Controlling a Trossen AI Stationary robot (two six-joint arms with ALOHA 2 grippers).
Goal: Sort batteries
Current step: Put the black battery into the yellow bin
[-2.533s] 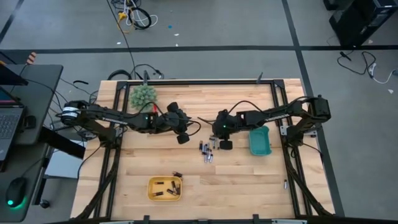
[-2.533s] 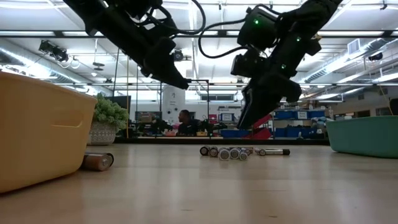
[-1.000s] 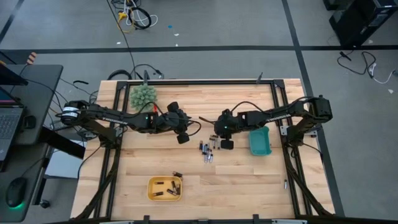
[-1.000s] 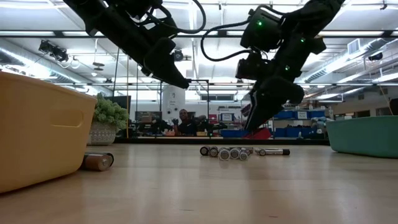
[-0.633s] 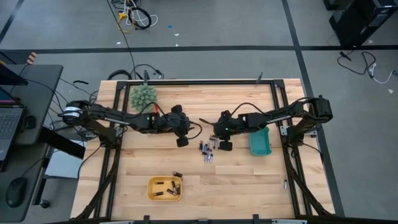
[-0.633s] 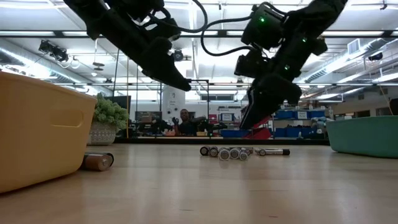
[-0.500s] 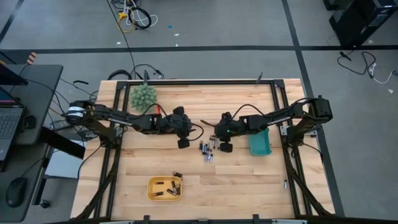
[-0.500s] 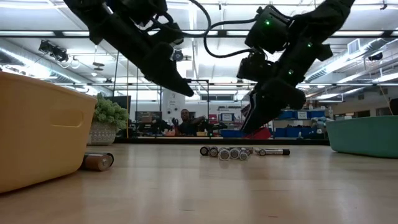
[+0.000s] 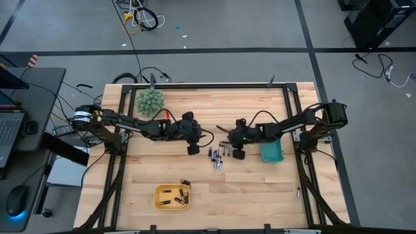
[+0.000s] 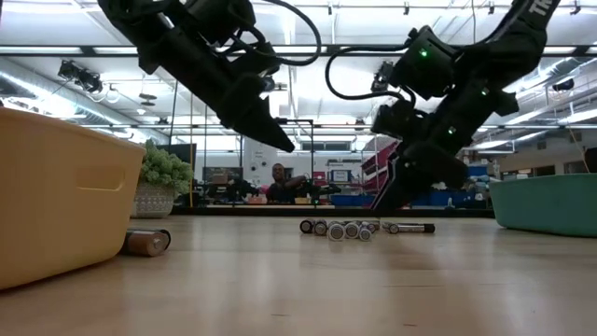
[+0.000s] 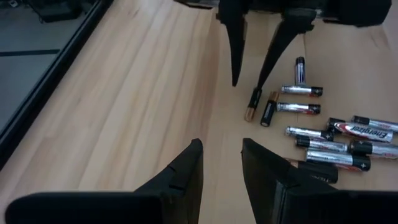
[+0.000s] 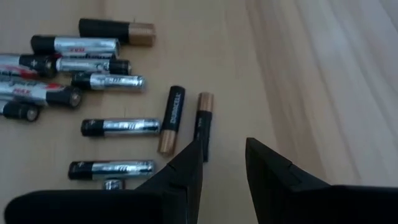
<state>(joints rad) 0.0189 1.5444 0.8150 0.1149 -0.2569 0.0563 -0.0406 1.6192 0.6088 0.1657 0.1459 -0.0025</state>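
Batteries [image 9: 217,158], a loose cluster of small cylindrical cells, some black with copper ends and some silvery-grey, lie near the middle of the pale wooden tabletop [image 9: 260,188], between the two dark arms. Right gripper [image 12: 221,163] hangs low just beside the cluster, and its two dark fingers [image 12: 273,174] stand slightly parted with nothing between them; in the right wrist view a black-and-copper cell [image 12: 202,124] lies just ahead of the fingertips, with a second such cell [image 12: 170,119] next to it and the silvery ones farther off. Left gripper [image 11: 221,163] hovers on the other side of the cluster, its fingers [image 11: 186,171] also slightly apart and empty, well clear of the nearest cells; the left wrist view looks across the cluster at the other arm's fingers pointing down by the same black-and-copper pair [image 11: 262,108]. A yellow plastic tray [image 9: 158,190] near the front edge holds several cells, one more lying just beside it [image 9: 186,182]. A teal plastic tray [image 9: 272,153] sits by the right arm, and a potted green plant [image 9: 149,100] rests near the far left corner.
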